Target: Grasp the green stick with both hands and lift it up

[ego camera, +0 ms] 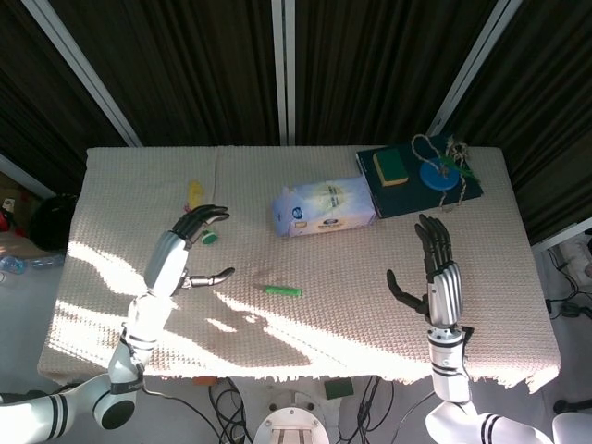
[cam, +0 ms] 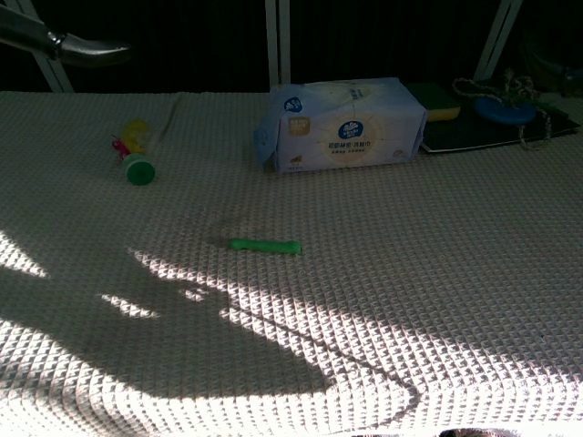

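A short green stick lies flat on the cream tablecloth, near the table's front middle; the chest view shows the stick alone on the weave. My left hand hovers to the stick's left, fingers spread, holding nothing. One fingertip of it pokes into the chest view's top left corner. My right hand is raised well to the stick's right, palm facing inward, fingers apart and empty. Neither hand touches the stick.
A tissue pack lies behind the stick. A yellow toy with a green cap sits by my left hand. At the back right a dark board carries a sponge, a blue disc and rope.
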You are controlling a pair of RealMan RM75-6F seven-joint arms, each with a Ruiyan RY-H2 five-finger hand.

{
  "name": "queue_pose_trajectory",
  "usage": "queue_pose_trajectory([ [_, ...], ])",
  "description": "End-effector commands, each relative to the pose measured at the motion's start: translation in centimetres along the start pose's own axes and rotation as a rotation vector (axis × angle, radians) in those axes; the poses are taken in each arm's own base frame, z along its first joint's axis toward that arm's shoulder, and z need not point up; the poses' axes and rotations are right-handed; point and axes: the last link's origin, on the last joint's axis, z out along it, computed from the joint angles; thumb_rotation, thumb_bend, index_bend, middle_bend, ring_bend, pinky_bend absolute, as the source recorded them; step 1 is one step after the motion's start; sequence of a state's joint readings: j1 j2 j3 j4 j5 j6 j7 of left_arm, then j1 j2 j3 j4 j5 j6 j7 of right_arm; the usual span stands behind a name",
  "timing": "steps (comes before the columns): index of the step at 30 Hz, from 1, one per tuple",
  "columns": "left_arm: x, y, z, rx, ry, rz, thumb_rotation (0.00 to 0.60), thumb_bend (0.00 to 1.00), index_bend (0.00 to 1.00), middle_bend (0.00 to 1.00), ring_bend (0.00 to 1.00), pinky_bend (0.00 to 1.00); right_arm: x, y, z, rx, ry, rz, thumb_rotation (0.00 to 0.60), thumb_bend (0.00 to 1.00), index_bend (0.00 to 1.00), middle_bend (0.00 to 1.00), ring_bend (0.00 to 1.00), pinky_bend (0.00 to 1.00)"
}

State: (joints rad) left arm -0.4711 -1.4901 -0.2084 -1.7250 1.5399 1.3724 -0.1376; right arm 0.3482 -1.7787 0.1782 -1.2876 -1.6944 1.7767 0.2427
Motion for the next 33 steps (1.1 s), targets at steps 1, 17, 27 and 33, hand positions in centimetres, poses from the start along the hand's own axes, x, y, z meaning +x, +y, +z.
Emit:
queue_pose_trajectory([
  [1,-1.2,-1.4,-1.2,0.103,-0.199,0.104,0.600,0.13,0.27,0.19,0.14,0.21,0.6,0.3,-0.2,-0.022,0.013,-0.011,0.600,0.37,0.00,0.00,0.00,0.00],
  [17,-10.7,-3.1,-2.1,0.140,-0.307,0.279,0.600,0.16,0.37,0.34,0.27,0.38,1.7,2.5,-2.7,-0.127,-0.083,-0.133,0.600,0.36,0.02,0.00,0.00,0.00],
  [27,-14.0,-3.7,-1.2,0.154,-0.377,0.311,0.599,0.18,0.39,0.34,0.27,0.38,1.3,1.9,-2.1,-0.100,-0.098,-0.143,0.600,0.36,0.03,0.00,0.00,0.00],
  [33,-14.7,-3.8,-0.9,0.142,-0.389,0.351,0.586,0.19,0.41,0.34,0.27,0.37,1.2,2.1,-1.8,-0.110,-0.107,-0.154,0.600,0.36,0.01,0.00,0.00,0.00],
])
